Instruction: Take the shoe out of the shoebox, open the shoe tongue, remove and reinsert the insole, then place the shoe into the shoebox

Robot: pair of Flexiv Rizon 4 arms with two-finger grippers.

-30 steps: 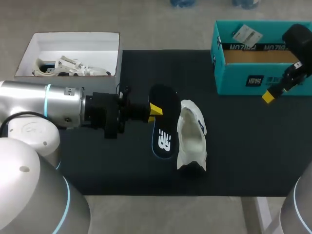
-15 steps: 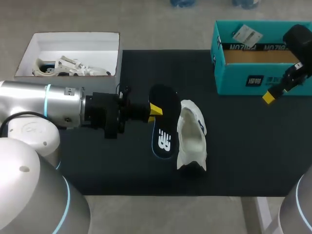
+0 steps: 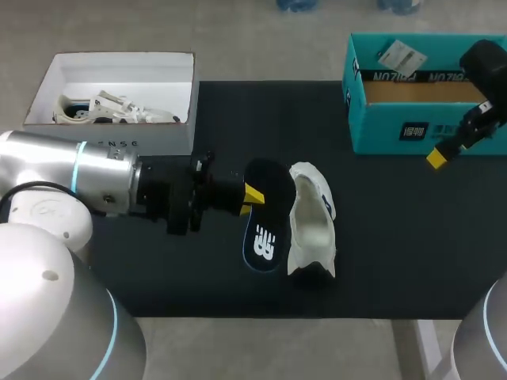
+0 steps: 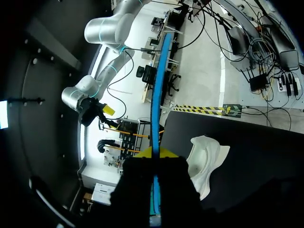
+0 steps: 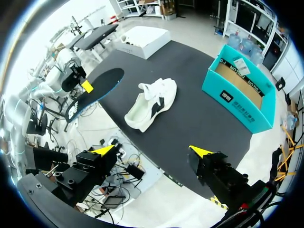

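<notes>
My left gripper [image 3: 252, 192] is shut on the edge of a black insole [image 3: 261, 215] and holds it just left of the white shoe [image 3: 311, 218]. The shoe stands upright on the black mat, opening up. In the left wrist view the insole [image 4: 156, 90] shows edge-on between the fingers, with the shoe [image 4: 205, 159] beside it. The teal shoebox [image 3: 424, 91] stands open at the back right. My right gripper [image 3: 437, 154] hovers by the box's front right, open and empty. From the right wrist I see the right gripper [image 5: 152, 151], the shoe [image 5: 149, 102] and the insole [image 5: 92, 90].
A white box [image 3: 119, 87] with white items inside stands at the back left, on the mat's corner. The black mat [image 3: 396, 237] covers the table. A paper tag [image 3: 400, 55] lies in the shoebox.
My left arm has shifted a little toward the table's front with the insole, whose heel end swung slightly away from the shoe. The right arm and the shoe have stayed put.
</notes>
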